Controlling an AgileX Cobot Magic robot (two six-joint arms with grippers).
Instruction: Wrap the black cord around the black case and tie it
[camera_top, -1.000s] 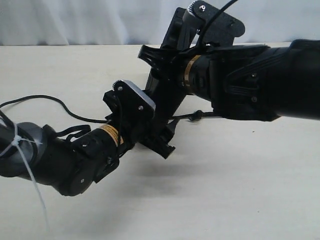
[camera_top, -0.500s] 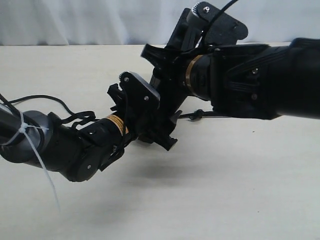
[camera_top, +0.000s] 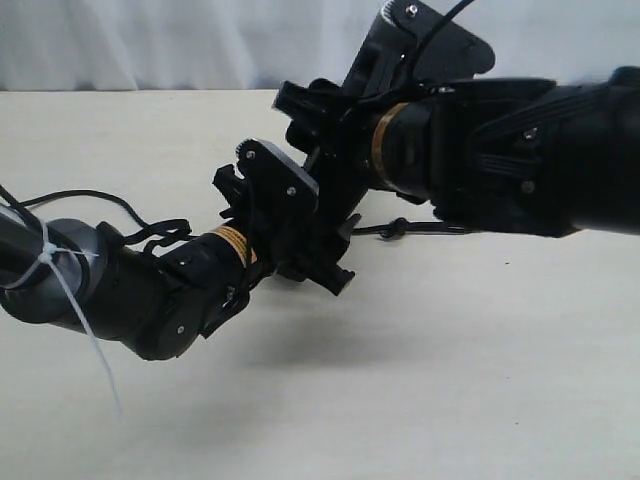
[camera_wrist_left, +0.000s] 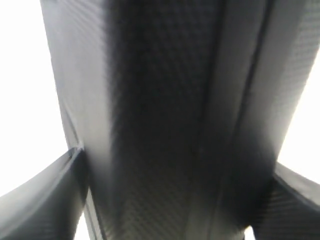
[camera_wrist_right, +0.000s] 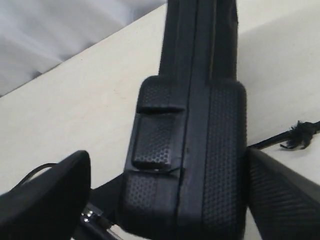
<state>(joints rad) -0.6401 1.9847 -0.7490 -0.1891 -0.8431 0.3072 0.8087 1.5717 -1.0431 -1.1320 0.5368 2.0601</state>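
Cream tabletop (camera_top: 480, 380), thin black cord (camera_top: 398, 228) lying across it, small knot along it

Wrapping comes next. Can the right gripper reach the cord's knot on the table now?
Probably not: the right gripper has the raised case between its jaws, though nothing covers the knot.

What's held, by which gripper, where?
Left gripper clamps the black case across its thickness. Right gripper straddles its latch end; gap beside one finger, hold unclear.

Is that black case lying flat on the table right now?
No, the black case is up in the air, steeply tilted, and its shadow falls on the table below it.
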